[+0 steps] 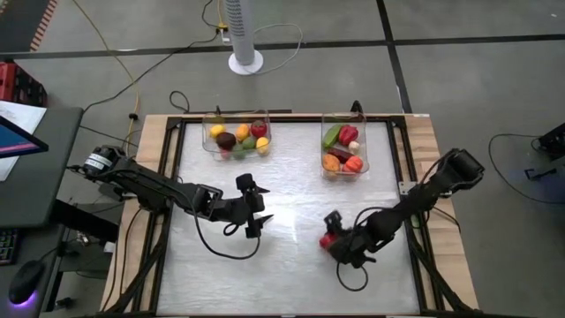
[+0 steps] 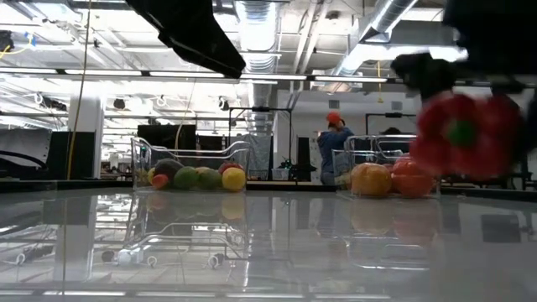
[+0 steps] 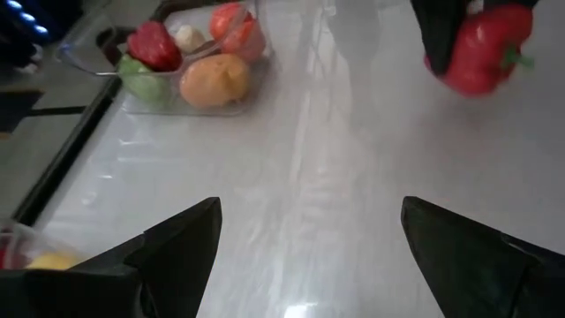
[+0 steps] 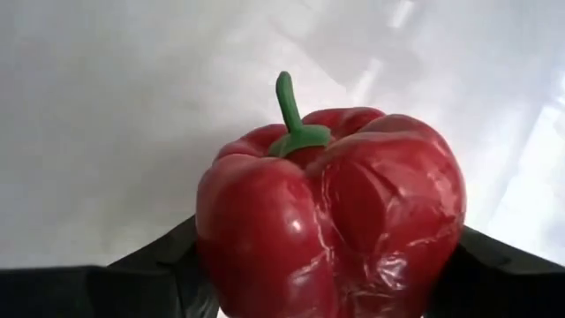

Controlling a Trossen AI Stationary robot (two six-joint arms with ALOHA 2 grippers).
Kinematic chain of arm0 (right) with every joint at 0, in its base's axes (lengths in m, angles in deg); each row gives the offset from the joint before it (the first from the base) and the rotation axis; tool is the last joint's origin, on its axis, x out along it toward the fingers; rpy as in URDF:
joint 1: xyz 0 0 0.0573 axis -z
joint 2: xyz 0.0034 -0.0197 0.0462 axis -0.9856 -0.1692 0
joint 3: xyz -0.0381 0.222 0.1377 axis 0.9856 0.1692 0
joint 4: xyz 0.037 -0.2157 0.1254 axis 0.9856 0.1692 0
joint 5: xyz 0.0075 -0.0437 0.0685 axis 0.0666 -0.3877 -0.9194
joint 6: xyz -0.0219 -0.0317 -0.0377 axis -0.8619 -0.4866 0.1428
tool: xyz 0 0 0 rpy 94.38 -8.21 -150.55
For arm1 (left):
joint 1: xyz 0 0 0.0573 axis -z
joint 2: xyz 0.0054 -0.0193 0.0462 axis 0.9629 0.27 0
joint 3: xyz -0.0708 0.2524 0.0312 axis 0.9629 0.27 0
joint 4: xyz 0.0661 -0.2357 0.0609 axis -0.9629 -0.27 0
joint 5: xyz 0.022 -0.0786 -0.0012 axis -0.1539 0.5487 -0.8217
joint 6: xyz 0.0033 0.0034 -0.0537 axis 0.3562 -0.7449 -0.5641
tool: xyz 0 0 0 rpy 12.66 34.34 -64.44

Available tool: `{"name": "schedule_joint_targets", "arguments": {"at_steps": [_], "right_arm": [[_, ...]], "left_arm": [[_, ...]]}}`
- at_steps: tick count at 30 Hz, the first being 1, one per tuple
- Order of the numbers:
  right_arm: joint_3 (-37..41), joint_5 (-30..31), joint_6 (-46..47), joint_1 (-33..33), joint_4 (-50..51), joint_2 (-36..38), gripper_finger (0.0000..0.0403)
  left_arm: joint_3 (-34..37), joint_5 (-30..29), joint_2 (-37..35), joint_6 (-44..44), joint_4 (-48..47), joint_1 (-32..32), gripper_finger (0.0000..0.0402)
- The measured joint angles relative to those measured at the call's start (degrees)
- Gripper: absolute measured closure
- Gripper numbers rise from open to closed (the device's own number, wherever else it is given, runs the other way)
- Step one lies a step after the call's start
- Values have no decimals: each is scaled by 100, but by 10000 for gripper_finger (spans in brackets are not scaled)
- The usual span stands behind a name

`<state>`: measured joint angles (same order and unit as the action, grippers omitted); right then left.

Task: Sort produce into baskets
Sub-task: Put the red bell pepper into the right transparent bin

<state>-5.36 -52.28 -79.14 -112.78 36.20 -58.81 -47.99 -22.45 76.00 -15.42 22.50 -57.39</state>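
red pepper [image 4: 331, 216] is clamped in the right gripper [image 1: 336, 238], held above the table [image 1: 291, 274], well short of the right basket [image 1: 346, 146]. carry step is judged underway; next, a lift over that basket's rim is needed. left gripper [image 1: 250, 205] is spread open, empty, beside the pepper.

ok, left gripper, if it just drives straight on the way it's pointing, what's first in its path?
Bare tabletop right ahead of the open left gripper. Farther on, probably the right-hand basket, with the red pepper in the right gripper off to one side; depth is unclear.
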Motion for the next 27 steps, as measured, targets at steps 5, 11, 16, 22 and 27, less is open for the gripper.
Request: {"name": "schedule_joint_targets", "arguments": {"at_steps": [5, 11, 16, 22, 27], "right_arm": [[-409, 1161, 83, 254, 1234, 787, 89], [-462, 2796, 90, 1225, 1779, 1873, 75], [-462, 2826, 103, 2713, 1735, 2385, 77], [-370, 1439, -91, 4395, 1475, 2513, 47], [-300, 454, -197, 5243, 1486, 2507, 8]], "left_arm": [[0, -326, 0, 179, -73, 0, 63], [0, -367, -338, 380, -111, 0, 63], [0, -349, -928, 713, -258, -150, 63], [539, -275, -1328, 1037, 358, -269, 63], [1541, -279, -1771, 941, 1200, -351, 63]]}}
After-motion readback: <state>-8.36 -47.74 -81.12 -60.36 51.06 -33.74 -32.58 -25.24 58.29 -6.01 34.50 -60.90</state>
